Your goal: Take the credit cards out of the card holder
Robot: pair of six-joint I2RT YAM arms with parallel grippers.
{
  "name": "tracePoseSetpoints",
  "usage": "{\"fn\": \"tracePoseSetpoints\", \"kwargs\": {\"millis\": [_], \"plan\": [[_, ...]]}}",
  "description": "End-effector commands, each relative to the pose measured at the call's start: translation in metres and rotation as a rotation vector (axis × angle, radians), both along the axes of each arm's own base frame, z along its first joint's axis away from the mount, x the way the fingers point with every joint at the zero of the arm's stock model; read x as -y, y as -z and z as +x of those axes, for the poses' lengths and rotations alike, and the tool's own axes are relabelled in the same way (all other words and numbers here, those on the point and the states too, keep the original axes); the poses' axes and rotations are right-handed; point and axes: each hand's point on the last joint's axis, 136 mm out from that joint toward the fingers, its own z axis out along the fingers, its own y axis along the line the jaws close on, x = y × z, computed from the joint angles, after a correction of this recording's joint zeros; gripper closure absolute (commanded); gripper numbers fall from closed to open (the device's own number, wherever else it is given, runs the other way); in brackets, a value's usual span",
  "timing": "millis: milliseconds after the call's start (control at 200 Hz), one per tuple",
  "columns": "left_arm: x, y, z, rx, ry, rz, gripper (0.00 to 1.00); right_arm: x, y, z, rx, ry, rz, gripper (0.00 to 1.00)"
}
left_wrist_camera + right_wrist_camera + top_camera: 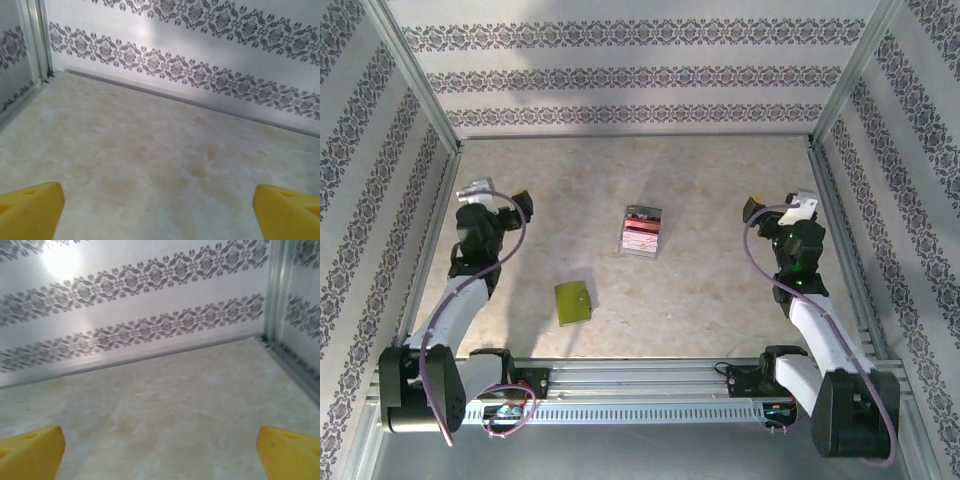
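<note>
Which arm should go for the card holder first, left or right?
Left. The card holder lies closed on the table, left of centre, and looks nearer the left pincer than the right pincer. Both stand open and empty.

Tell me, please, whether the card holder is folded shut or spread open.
Folded shut, it seems: the card holder lies flat on the table as one olive-green square, with no inner pockets showing.
</note>
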Motion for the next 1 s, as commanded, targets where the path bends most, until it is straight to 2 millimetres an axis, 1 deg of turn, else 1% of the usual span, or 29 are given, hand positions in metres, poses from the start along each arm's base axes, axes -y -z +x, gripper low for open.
{"fn": "tracePoseSetpoints", "kwargs": {"millis": [0,55,115,210,295,430,510,575,650,695,769,854,919,994], "plan": [[0.029,0.042,-0.035,-0.301,0.084,-0.252,0.14,-0.027,0.008,-0.019,-0.16,-0.116,0.205,0.02],[0.047,0.04,-0.048,-0.362,0.157,-0.333,0.2,-0.036,0.002,-0.029,-0.204,-0.154,0.256,0.02],[0.063,0.041,-0.066,-0.428,0.209,-0.405,0.22,-0.046,-0.007,-0.041,-0.232,-0.198,0.305,0.02],[0.074,0.047,-0.098,-0.523,0.226,-0.466,0.23,-0.068,-0.015,-0.058,-0.266,-0.316,0.39,0.02],[0.086,0.058,-0.125,-0.6,0.249,-0.545,0.24,-0.088,-0.019,-0.071,-0.295,-0.419,0.479,0.02],[0.1,0.073,-0.158,-0.719,0.281,-0.615,0.27,-0.11,-0.029,-0.085,-0.329,-0.557,0.588,0.02],[0.11,0.074,-0.166,-0.75,0.312,-0.653,0.29,-0.118,-0.035,-0.091,-0.339,-0.616,0.617,0.03],[0.109,0.084,-0.176,-0.802,0.283,-0.65,0.3,-0.122,-0.037,-0.095,-0.35,-0.642,0.639,0.06],[0.108,0.096,-0.185,-0.845,0.245,-0.631,0.34,-0.126,-0.037,-0.098,-0.356,-0.666,0.646,0.08],[0.107,0.098,-0.187,-0.855,0.224,-0.593,0.35,-0.127,-0.035,-0.099,-0.36,-0.666,0.646,0.08],[0.103,0.108,-0.191,-0.893,0.172,-0.514,0.37,-0.129,-0.032,-0.098,-0.358,-0.665,0.639,0.08],[0.103,0.117,-0.192,-0.919,0.14,-0.441,0.4,-0.132,-0.031,-0.097,-0.354,-0.671,0.624,0.08],[0.11,0.13,-0.19,-0.93,0.138,-0.423,0.43,-0.135,-0.03,-0.097,-0.351,-0.675,0.603,0.08],[0.112,0.147,-0.192,-0.944,0.113,-0.402,0.46,-0.137,-0.029,-0.095,-0.353,-0.678,0.587,0.08]]}}
